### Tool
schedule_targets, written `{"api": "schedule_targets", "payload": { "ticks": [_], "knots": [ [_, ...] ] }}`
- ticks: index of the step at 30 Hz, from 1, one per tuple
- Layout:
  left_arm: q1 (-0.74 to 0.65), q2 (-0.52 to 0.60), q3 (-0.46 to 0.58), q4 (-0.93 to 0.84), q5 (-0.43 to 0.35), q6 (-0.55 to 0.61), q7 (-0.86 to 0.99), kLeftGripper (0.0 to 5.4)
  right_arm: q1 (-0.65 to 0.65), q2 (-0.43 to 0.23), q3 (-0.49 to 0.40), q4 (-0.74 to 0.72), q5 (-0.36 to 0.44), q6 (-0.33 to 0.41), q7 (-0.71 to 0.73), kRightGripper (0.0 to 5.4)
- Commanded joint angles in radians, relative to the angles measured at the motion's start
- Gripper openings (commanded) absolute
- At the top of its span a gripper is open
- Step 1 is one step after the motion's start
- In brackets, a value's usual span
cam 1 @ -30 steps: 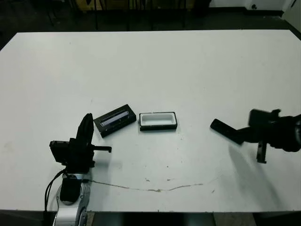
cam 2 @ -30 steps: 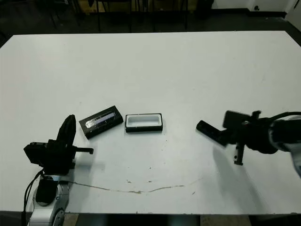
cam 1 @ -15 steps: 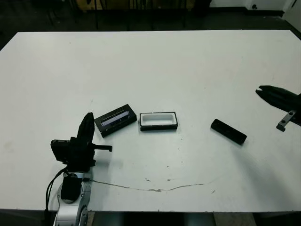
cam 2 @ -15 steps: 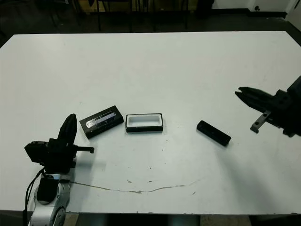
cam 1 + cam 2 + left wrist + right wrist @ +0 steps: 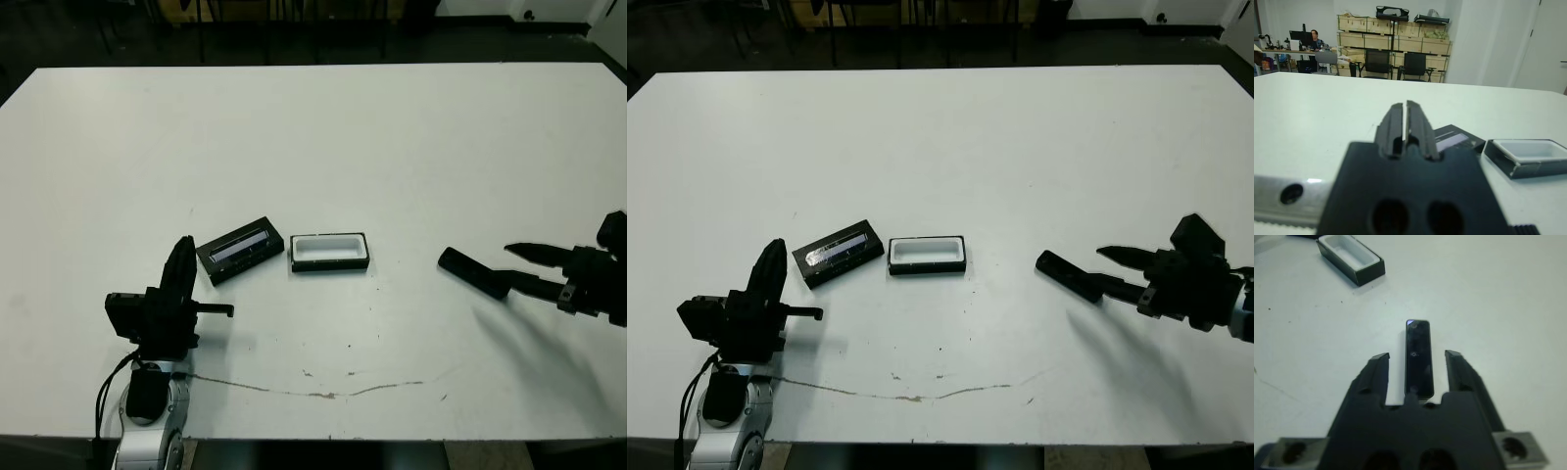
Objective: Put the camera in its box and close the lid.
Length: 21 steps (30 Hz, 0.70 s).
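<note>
Glossy black bar camera (image 5: 1419,357) lying flat on white table (image 5: 392,137) at 3 o'clock from white-lined black box (image 5: 329,252), right gripper (image 5: 1418,363) back down from half a second ago, fingers wide astride it, striped lid (image 5: 239,249) at box's 9 o'clock, left gripper (image 5: 1405,122) narrowed almost closed, empty.

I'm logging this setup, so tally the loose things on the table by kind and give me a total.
camera: 1
box, open and empty: 1
lid, lying beside the box: 1
Total: 3
</note>
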Motion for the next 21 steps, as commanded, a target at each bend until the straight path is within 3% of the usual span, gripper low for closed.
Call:
{"api": "schedule_targets", "payload": {
  "ticks": [1, 7, 15, 21],
  "knots": [
    [0.017, 0.006, 0.005, 0.006, -0.005, 0.019, -0.001, 0.0, -0.009, 0.008, 0.012, 0.044, 0.007, -0.015, 0.029, 3.0],
    [0.019, 0.007, 0.004, 0.004, 0.007, 0.018, 0.005, 0.0, -0.006, 0.016, 0.018, 0.1, -0.012, -0.077, 0.034, 4.01],
    [0.019, 0.008, 0.005, 0.008, 0.004, 0.014, 0.001, 0.0, 0.001, 0.051, 0.026, 0.164, -0.03, -0.102, -0.011, 5.39],
    [0.015, 0.009, 0.005, 0.017, 0.001, 0.002, -0.006, 0.0, 0.021, 0.064, 0.054, 0.149, -0.058, -0.088, -0.05, 5.39]
  ]
}}
